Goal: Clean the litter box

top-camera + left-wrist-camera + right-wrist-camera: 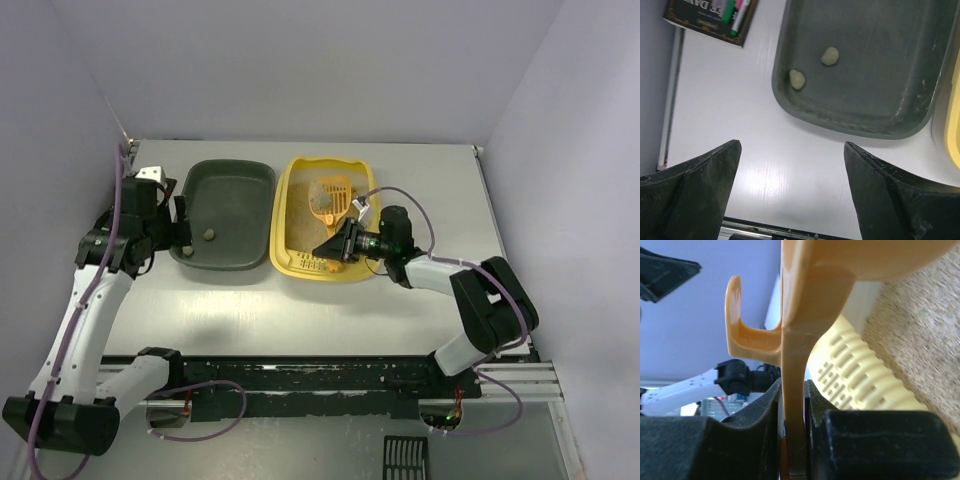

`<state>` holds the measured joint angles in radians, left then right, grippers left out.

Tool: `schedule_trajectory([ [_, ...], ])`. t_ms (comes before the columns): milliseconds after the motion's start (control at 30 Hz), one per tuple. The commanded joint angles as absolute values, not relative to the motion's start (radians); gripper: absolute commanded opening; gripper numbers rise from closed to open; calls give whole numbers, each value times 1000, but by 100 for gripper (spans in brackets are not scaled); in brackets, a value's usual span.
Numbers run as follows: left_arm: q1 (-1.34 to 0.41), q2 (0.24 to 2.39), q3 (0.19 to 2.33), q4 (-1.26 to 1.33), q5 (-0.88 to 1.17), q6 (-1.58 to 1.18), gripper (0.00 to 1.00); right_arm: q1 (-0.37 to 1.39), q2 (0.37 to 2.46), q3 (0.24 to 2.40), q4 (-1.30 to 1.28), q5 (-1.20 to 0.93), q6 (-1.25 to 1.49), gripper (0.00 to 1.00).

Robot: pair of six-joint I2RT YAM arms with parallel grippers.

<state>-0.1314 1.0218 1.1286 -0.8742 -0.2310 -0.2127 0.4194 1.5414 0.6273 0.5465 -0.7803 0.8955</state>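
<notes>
The yellow litter box [288,215] holds beige litter [925,325] and has a slotted ledge [860,377] at its near end. My right gripper [336,247] is over that ledge, shut on the handle of the orange slotted scoop [793,390]. The scoop's head [335,195] lies over the litter with a grey clump [324,200] on it. My left gripper [183,228] is open and empty at the left rim of the dark grey-green tray [235,190]. In the left wrist view the gripper [792,150] hangs over bare table, near that tray [880,95].
Two pale clumps [829,56] [797,79] lie in the dark tray; both show from above [210,235]. A dark box with markers [705,17] lies on the table's left. The two trays stand side by side, with walls behind and on both sides.
</notes>
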Motion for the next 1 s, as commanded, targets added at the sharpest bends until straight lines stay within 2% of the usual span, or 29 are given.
schedule_trajectory([
  [0, -107, 962, 1129, -886, -302, -188, 96, 408, 1608, 623, 960, -879, 1075, 0],
  [100, -83, 943, 1122, -876, -310, -179, 98, 397, 1689, 595, 1241, -915, 1256, 0],
  [233, -62, 930, 1120, -871, -308, -175, 98, 385, 1881, 566, 1781, -912, 1566, 0],
  [267, -58, 930, 1119, -870, -308, -175, 98, 382, 1924, 574, 1818, -913, 1620, 0],
  [467, -36, 933, 1118, -870, -301, -172, 95, 378, 1950, 575, 1820, -928, 1602, 0],
  [767, -32, 956, 1117, -865, -285, -166, 97, 376, 1925, 536, 1820, -925, 1568, 0],
  [900, -30, 963, 1112, -855, -257, -151, 86, 376, 1875, 508, 1736, -934, 1476, 0],
  [967, -29, 962, 1112, -855, -261, -151, 86, 375, 1833, 502, 1617, -944, 1373, 0],
])
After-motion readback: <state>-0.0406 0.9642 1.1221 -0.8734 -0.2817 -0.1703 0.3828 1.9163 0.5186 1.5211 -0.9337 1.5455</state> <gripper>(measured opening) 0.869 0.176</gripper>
